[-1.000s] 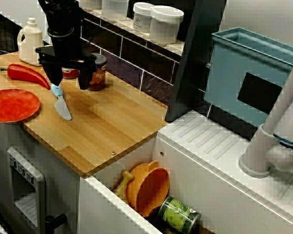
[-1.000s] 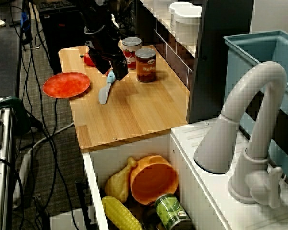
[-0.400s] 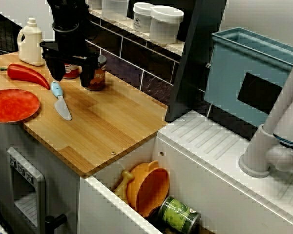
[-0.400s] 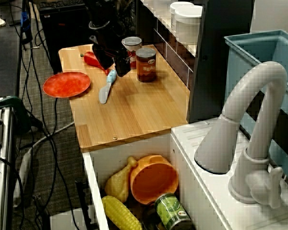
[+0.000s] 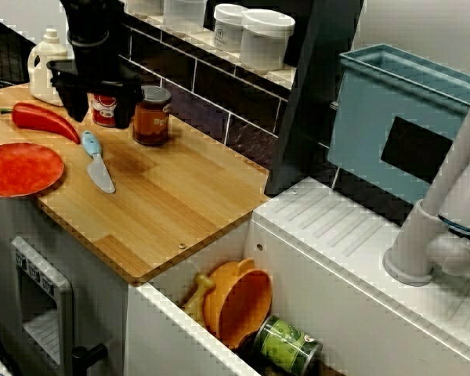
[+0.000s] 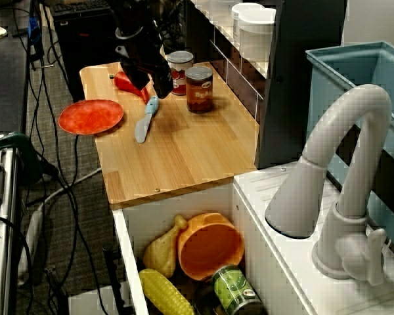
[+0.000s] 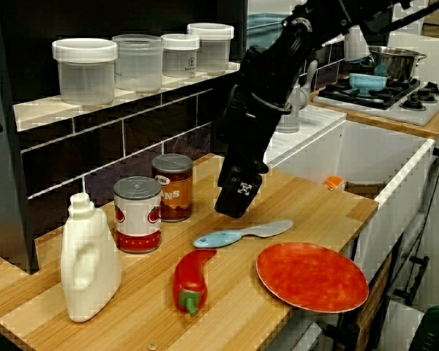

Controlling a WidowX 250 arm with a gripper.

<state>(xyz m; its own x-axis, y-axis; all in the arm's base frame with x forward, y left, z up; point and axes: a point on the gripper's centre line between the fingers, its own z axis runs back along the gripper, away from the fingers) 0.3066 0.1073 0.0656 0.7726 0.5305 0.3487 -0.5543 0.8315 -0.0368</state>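
My black gripper (image 5: 100,112) hangs open and holds nothing, a little above the wooden counter (image 5: 180,204). It hovers just past the handle end of a blue-handled knife (image 5: 98,164) lying flat, and stands in front of a red-labelled can (image 5: 103,110). A red pepper (image 5: 43,119) lies to its left, a brown jar (image 5: 151,116) to its right. In the faucet-side view the gripper (image 6: 148,82) sits between the pepper (image 6: 128,83) and the can (image 6: 179,65). From the counter's end the gripper (image 7: 238,197) is above the knife (image 7: 241,234).
A red plate (image 5: 19,168) lies at the counter's front left, with a white bottle (image 5: 47,66) behind it. White containers (image 5: 251,35) line the shelf. The sink holds an orange bowl (image 5: 239,301), a green can (image 5: 286,345) and a corn cob (image 6: 165,293). A faucet (image 6: 341,184) and a blue bin (image 5: 399,117) stand to the right.
The gripper has moved left and back, away from over the knife toward the red-labelled can and pepper. It stayed open. The knife has not moved.
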